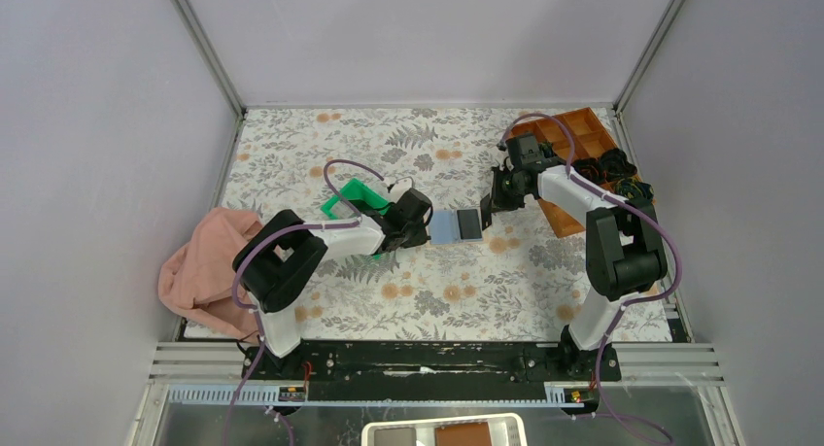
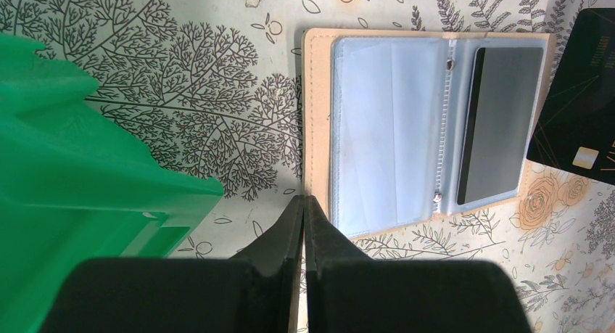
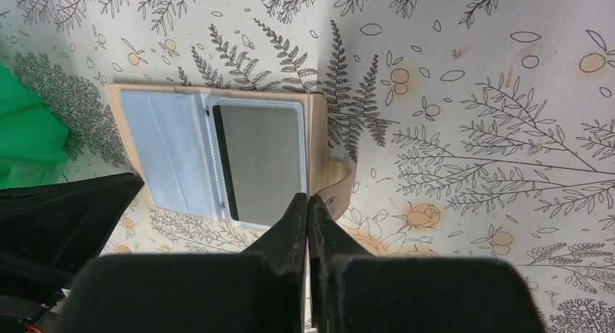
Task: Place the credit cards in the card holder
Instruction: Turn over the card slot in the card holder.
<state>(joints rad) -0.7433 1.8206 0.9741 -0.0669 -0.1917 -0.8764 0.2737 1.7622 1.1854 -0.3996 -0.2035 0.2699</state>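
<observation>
Only the left wrist view shows the black credit card (image 2: pixel 573 93) face-on, beside the open card holder (image 2: pixel 384 130) mid-tabletop. Left gripper (image 2: pixel 303 201) clenched on the holder's edge; right gripper (image 3: pixel 308 199) pinching that card.

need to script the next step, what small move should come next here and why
Probably ease the right pincer leftward, carrying its black card toward the empty left pocket of the card holder. The right pocket already holds a grey card. The black one hangs tilted at the holder's right edge, and the shut left pincer sits at its left edge, seemingly steadying it.
</observation>
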